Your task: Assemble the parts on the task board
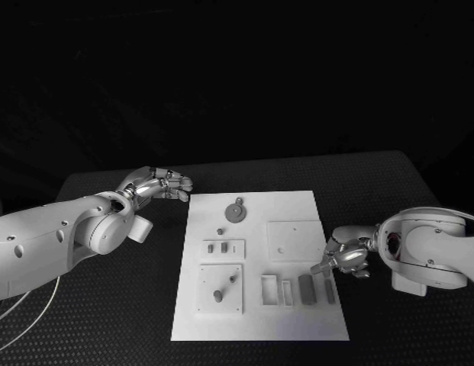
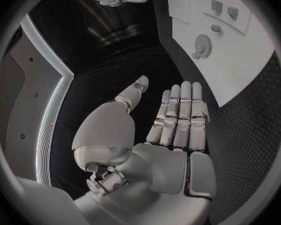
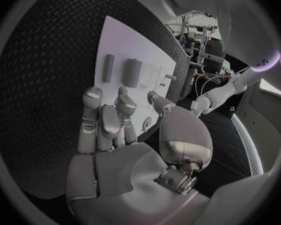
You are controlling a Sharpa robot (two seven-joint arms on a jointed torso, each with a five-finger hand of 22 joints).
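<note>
The white task board (image 1: pixel 291 206) lies in the middle of the black table. On its far part lies a round grey part (image 1: pixel 236 210), with a small part (image 1: pixel 221 230) just nearer. Two dark grey bars (image 1: pixel 306 290) lie near the board's right edge, beside pale slots (image 1: pixel 269 288). My left hand (image 1: pixel 159 184) hovers off the board's far left corner, fingers straight and holding nothing (image 2: pixel 172 120). My right hand (image 1: pixel 346 255) sits at the board's right edge above the bars, fingers loosely bent around nothing (image 3: pixel 115 130). The right wrist view shows the bars (image 3: pixel 132 72).
A square plate (image 1: pixel 295 240) and a lower left plate with a peg (image 1: pixel 220 288) sit on the board. The left wrist view shows the board (image 2: pixel 240 65) and the round part (image 2: pixel 203 46). Black textured table (image 1: pixel 104 320) surrounds the board.
</note>
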